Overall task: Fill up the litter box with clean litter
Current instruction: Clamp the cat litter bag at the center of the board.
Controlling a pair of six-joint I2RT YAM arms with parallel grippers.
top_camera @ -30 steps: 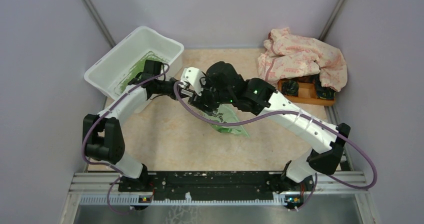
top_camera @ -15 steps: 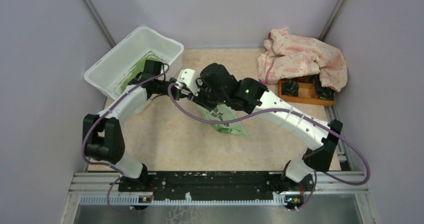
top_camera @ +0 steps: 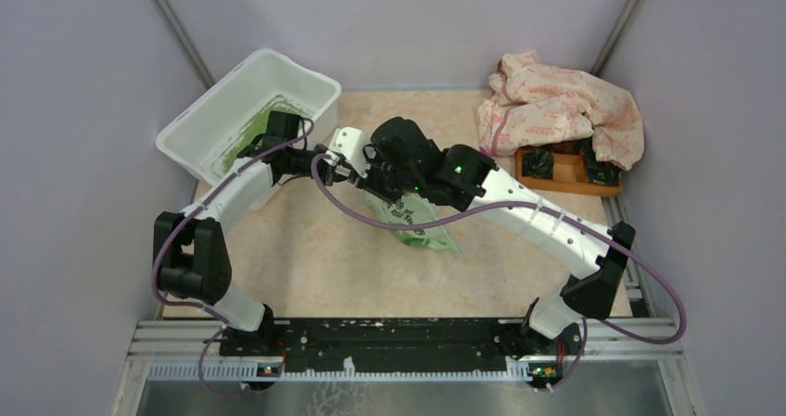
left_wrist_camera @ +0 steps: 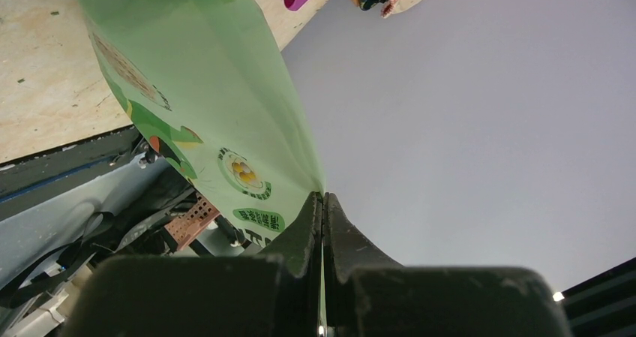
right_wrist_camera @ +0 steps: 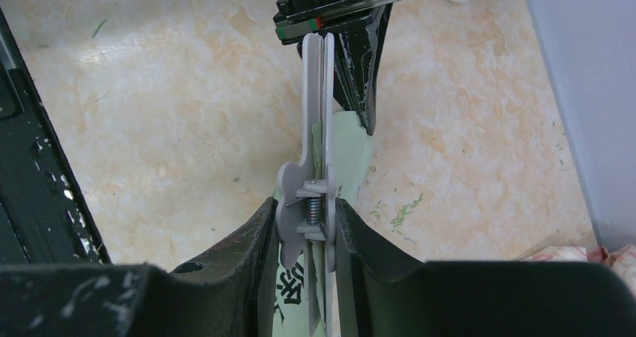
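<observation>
in the far-left corner of the surface [top_camera: 324, 268]: the litter box [top_camera: 243, 90], big white tub, sits skewed to the walls with its open side up, close by the left wall

clean litter [top_camera: 243, 147]: just a thin green patch on the tub floor toward its near end, partly hidden behind the left arm's wrist, and the rest of the floor that shows is bare white

bag [top_camera: 422, 231]: light green printed plastic, outside the tub, about mid surface, lower end lying on the surface and the top edge lifted up between the two arms

left end effector [left_wrist_camera: 323, 200]: fingers pressed tight together with a corner of the bag's green film pinched between them, so it's clamped on the bag

right end effector [right_wrist_camera: 304, 206]: one finger sits flush on each side of the bag clip, right at its spring, so as far as I can see it's gripping the clip

bag clip [right_wrist_camera: 315, 112]: pale grey spring clip, long jaws shut on the bag's top edge, far tip reaching right up to the left end effector

loose bits [right_wrist_camera: 401, 215]: a few green slivers scattered on the beige marbled surface beside the bag

far right: small orange wooden tray [top_camera: 567, 182] with dark things in its compartments, a pink-patterned cloth [top_camera: 561, 106] heaped over its back part, all well apart from the tub
</observation>
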